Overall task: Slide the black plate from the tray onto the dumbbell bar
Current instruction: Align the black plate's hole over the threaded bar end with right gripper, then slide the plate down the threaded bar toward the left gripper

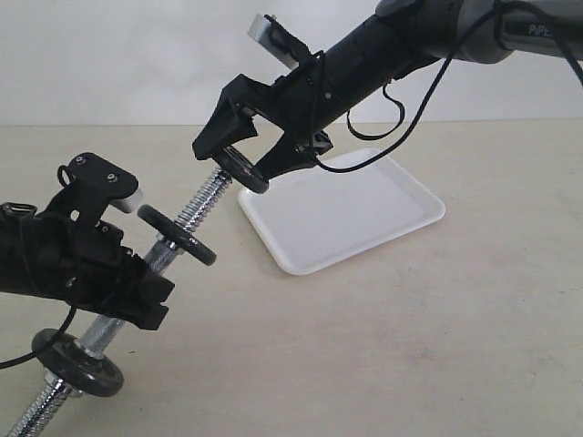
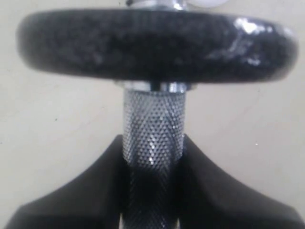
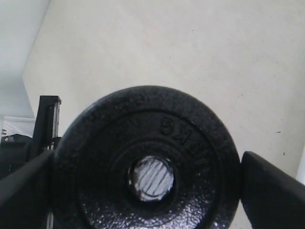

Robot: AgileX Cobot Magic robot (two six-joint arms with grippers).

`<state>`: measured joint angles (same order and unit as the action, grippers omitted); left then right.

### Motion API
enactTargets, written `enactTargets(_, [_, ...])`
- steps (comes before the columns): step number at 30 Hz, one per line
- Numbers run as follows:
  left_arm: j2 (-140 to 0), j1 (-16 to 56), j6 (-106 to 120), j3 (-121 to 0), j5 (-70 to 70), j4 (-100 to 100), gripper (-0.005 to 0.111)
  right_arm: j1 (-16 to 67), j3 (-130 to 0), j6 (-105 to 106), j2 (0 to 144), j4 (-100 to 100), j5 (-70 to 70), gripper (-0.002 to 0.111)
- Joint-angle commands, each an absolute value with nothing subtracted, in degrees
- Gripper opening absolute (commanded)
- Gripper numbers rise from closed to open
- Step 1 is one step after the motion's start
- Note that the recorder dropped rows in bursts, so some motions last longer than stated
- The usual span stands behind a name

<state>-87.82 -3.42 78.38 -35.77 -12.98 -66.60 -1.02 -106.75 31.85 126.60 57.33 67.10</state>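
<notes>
Plate (image 1: 242, 171) — in right gripper (image 1: 237, 162) — at bar (image 1: 194, 212) end.

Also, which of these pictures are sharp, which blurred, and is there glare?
Exterior view: sharp, evenly lit, only soft shadows under the tray. Left wrist view: the disc is blurred with a glare patch on its rim; the knurled bar is sharper. Right wrist view: the plate is fairly sharp, with sheen on its face.

A pale beige surface (image 1: 437, 346) carries a white rectangular tray (image 1: 364, 218), lying flat toward its far side, near the wall (image 1: 137, 55).
</notes>
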Motion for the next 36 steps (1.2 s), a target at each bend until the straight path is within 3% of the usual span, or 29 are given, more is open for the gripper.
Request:
enactTargets(1, [-85.49, -3.24, 81.01, -38.08, -11.62, -68.32, 0.004, -0.08, -107.50, 32.13, 125.19, 61.75, 69.96, 0.000])
enactTargets(36, [-85.49, -3.24, 81.84, -38.08, -9.42, -65.52, 0.004, -3.48, -107.50, 32.48, 123.14, 63.71, 69.96, 0.000])
